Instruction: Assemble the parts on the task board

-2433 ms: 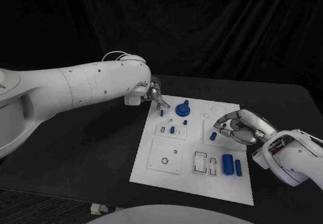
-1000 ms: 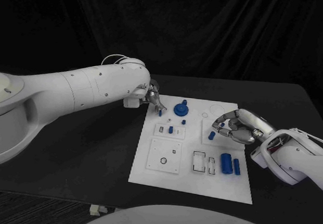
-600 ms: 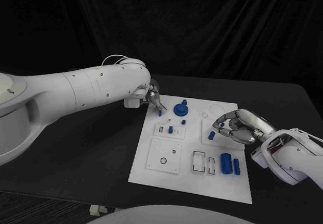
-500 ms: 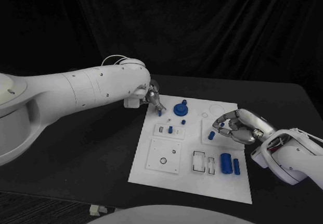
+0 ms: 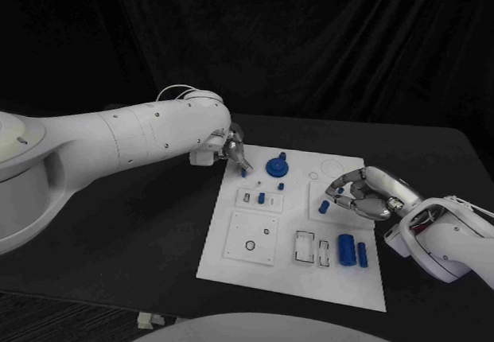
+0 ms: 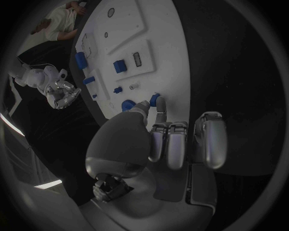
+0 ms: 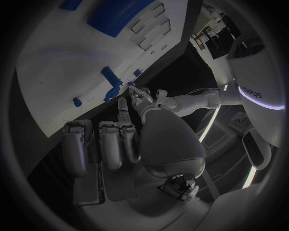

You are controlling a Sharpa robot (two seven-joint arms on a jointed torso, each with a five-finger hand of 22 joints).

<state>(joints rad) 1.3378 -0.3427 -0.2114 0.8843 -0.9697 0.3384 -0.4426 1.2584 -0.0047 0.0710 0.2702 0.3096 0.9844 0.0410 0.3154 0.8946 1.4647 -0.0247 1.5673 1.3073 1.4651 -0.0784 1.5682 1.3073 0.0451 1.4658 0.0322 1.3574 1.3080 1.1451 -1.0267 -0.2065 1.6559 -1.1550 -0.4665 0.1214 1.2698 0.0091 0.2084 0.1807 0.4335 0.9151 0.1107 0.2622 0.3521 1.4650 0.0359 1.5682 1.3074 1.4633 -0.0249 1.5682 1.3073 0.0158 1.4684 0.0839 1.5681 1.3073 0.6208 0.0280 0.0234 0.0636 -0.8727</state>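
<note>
The white task board (image 5: 296, 278) lies in the middle of the black table. My left hand (image 5: 233, 149) hovers at its far left corner and has a small blue peg (image 5: 245, 169) between thumb and finger, not yet gripped; the peg (image 6: 154, 100) sits at the fingertips, still on the board (image 6: 156, 29). Beside it stands a round blue knob (image 5: 277, 168). My right hand (image 5: 360, 194) hangs over the board's right side with its fingers curled in and nothing in them, next to a small blue part (image 5: 324, 209). From the right wrist, that hand (image 7: 126, 139) is above the board (image 7: 60, 62).
Two blue cylinders (image 5: 354, 251) lie side by side near the board's right edge. Small blue pieces (image 5: 261, 198) stand in a raised white block mid-board. A square white block with holes (image 5: 254, 237) sits nearer me. Black table surrounds the board.
My left hand has edged slightly toward the board's far left corner. The right hand has barely moved.
</note>
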